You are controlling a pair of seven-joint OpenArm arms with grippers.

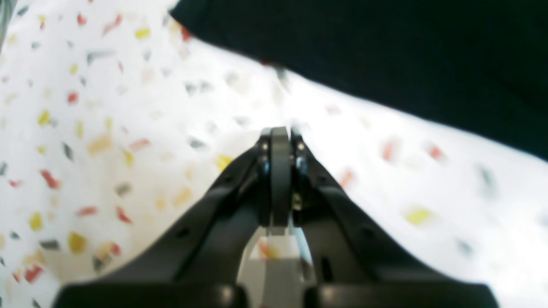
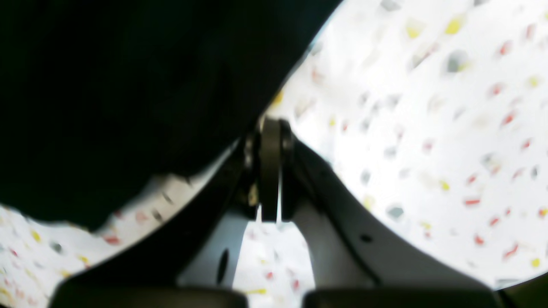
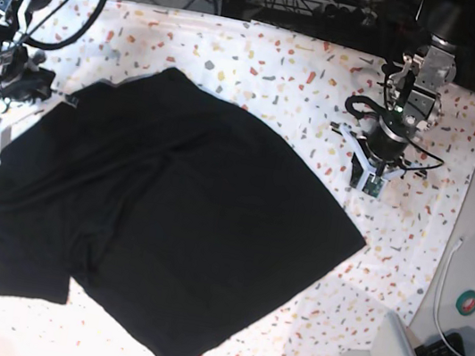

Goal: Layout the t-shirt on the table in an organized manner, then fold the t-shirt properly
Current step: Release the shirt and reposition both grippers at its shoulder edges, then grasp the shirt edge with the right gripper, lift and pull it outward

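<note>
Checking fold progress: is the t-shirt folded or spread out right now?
Spread, not folded. In the base view the t-shirt lies open across the table, rumpled and skewed, with no neat fold lines.

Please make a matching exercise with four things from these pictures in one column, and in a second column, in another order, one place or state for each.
1. t-shirt
2. table
3. left gripper
4. right gripper

a. shut over bare cloth, apart from the garment
b. shut at the garment's edge
c. black, spread out with wrinkles
d. white cover with coloured flecks

Pairs: 1-c, 2-d, 3-a, 4-b
</note>
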